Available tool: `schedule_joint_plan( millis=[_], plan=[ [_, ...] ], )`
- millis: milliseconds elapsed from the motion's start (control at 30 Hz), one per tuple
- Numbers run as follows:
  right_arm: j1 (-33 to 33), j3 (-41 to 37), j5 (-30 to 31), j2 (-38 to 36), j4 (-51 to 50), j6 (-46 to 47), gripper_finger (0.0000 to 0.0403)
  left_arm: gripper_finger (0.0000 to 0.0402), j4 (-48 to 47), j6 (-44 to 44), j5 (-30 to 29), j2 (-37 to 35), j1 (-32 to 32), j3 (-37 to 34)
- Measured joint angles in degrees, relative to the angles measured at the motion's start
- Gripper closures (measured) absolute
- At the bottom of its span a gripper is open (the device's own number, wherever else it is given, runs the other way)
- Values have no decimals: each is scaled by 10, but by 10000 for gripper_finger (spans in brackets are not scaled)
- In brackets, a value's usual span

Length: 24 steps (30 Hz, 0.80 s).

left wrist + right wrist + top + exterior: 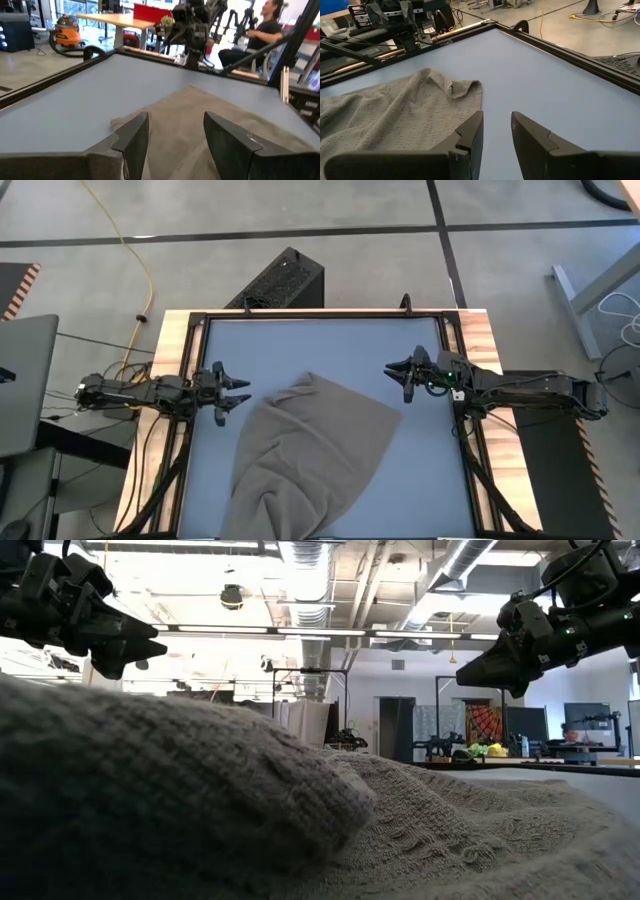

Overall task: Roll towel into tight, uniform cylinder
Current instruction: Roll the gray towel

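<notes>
The taupe towel (305, 455) lies loosely crumpled on the blue-grey mat (320, 345), reaching from beyond the middle of the table to its near edge, with one bunched corner (462, 87) pointing toward the far side. It fills the foreground of the low view (250, 810). My left gripper (232, 392) hovers open at the table's left side, just off the towel's left edge, and its fingers (135, 137) frame the cloth from above. My right gripper (400, 375) hovers open at the right side, beside the towel's far right edge, with nothing between its fingers (472, 135).
A black frame rail (320, 314) runs around the mat, with wooden table strips (165, 350) outside it. A black box (285, 280) stands beyond the far edge. The far quarter of the mat is bare. A person (260, 35) sits in the room beyond the right arm.
</notes>
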Motion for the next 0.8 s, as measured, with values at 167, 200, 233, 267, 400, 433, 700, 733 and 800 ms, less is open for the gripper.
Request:
schedule_joint_plan(
  millis=[167,200,233,267,400,433,700,733,800],
  plan=[
    [0,0,0,0,0,0,276,221,28,0,-2,0,0,0],
    [0,0,0,0,0,0,276,221,23,-1,-2,0,0,0],
    [0,0,0,0,0,0,276,221,17,-1,-1,0,0,0],
    [0,0,0,0,0,0,276,221,14,-1,-2,0,0,0],
    [0,0,0,0,0,0,276,221,24,-25,-56,0,0,1],
    [0,0,0,0,1,0,276,221,24,-30,-72,0,0,1],
    [0,0,13,0,25,0,276,221,65,-39,-99,4,0,-19],
    [0,0,16,0,36,0,276,221,79,-33,-93,9,0,-19],
    [0,0,25,0,63,0,276,221,108,-19,-89,27,0,-19]
  ],
)
